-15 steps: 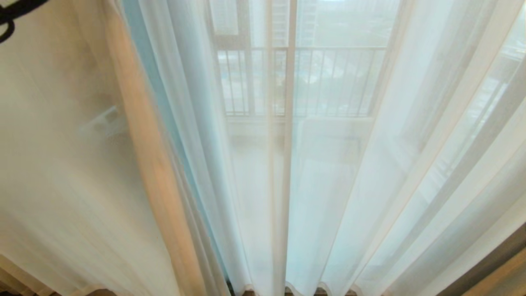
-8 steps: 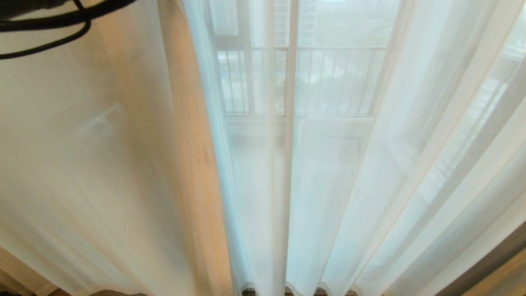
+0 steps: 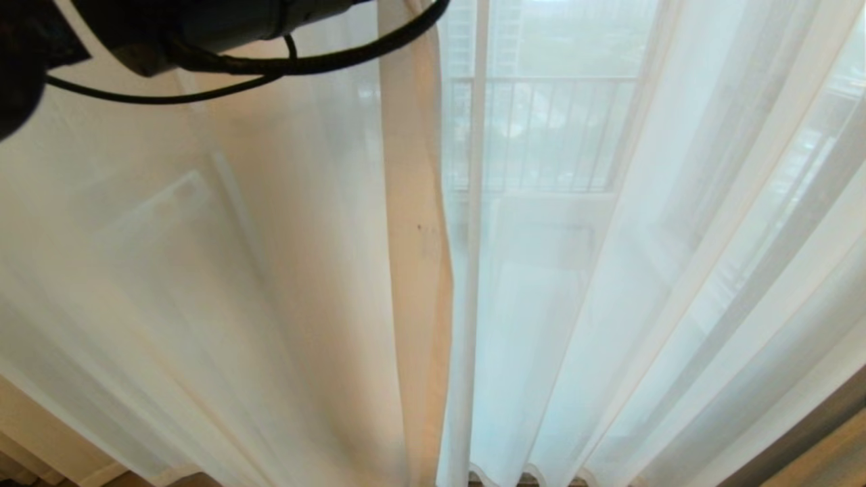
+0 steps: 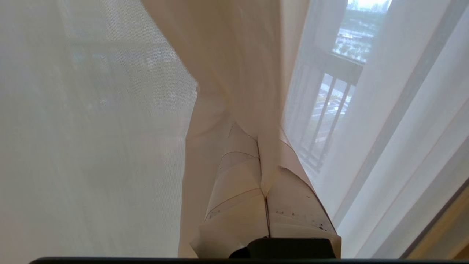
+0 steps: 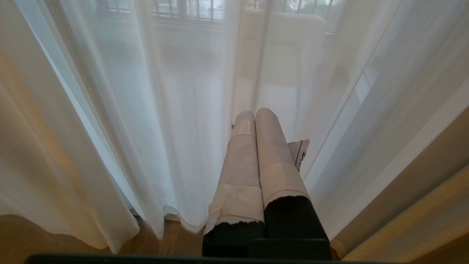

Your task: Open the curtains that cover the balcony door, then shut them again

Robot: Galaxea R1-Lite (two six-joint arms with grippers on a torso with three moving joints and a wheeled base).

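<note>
With the left gripper [image 4: 264, 161] fingers [image 4: 238, 183] pinched on the left curtain's edge [image 3: 413, 223], that panel meets the right curtain [image 3: 609, 284] before the balcony door [image 3: 477, 135]; right gripper [image 5: 254, 115] fingers pressed together, empty, beside that curtain's hem.

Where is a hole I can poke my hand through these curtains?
There is no open hole. The left curtain, its edge pinched in the left gripper, meets the right curtain in the middle. The only bare spot is the wood floor under the wavy hems, beside the shut right gripper. Everywhere else is folds.
</note>
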